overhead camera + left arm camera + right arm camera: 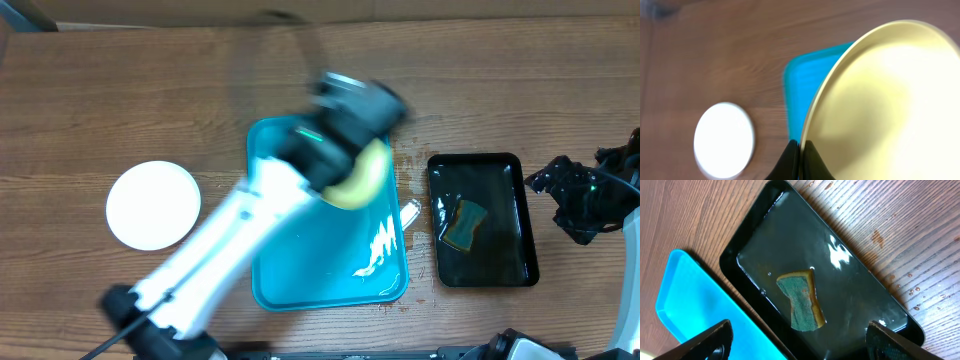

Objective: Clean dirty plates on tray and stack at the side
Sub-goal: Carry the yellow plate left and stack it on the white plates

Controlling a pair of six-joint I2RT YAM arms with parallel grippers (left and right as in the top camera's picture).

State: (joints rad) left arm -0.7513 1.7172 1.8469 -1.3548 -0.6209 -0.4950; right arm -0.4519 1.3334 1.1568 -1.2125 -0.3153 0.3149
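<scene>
Yellow-green plate (880,100) hangs over the tray (330,270), its rim pinched by the left gripper (800,152) (blurred overhead). Right gripper (799,329) sits spread to the right of the sponge (802,302) in the black tray (860,287).

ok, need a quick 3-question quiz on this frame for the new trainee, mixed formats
1. True or false: the sponge lies in the blue tray.
2. The left gripper is: A. shut on the sponge; B. shut on the rim of the yellow plate; C. open and holding nothing.
3. Fill in: in the overhead view, the white plate sits on the table to the ____ of the blue tray.

Key:
1. False. It lies in the black tray.
2. B
3. left
</scene>
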